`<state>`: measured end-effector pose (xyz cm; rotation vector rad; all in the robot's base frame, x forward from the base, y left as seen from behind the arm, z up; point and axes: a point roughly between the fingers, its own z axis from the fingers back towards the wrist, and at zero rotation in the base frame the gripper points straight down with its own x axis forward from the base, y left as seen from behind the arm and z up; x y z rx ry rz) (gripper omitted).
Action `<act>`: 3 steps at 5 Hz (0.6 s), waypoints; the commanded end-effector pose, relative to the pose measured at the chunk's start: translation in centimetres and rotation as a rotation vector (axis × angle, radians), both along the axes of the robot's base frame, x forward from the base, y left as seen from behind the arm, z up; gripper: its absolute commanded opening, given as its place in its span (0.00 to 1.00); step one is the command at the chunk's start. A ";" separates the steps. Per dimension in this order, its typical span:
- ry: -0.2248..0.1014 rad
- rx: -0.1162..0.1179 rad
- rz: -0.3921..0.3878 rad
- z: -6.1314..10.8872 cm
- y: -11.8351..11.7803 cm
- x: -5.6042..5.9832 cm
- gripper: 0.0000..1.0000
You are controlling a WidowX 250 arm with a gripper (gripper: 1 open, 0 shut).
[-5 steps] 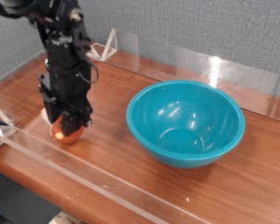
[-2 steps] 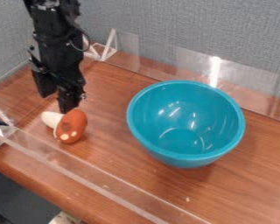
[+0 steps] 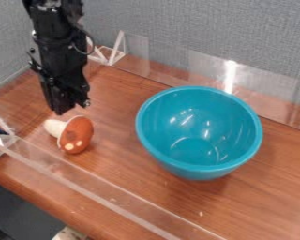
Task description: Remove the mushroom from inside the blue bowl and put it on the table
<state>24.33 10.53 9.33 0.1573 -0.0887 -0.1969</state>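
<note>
The mushroom (image 3: 71, 132) lies on its side on the table (image 3: 127, 178) at the left, orange-brown cap toward the front, cream stem pointing back-left. My gripper (image 3: 68, 100) hangs just above and slightly behind it, pointing straight down, its black fingers shut together with nothing between them and a small gap to the mushroom. The blue bowl (image 3: 199, 131) stands to the right, teal and glossy, with nothing inside it.
Low clear acrylic walls (image 3: 102, 195) edge the table along the front and back. A small white bracket (image 3: 0, 141) sits at the left front corner. A grey fabric panel rises behind the table.
The gripper let go of the mushroom, rose off it and then shut its fingers empty. The mushroom stays lying on the table.
</note>
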 end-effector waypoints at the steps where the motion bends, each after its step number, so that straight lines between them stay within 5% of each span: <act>1: -0.051 0.027 -0.010 1.2 0.0 0.2 1.00; 3: -0.045 0.025 -0.011 0.1 -0.3 0.4 1.00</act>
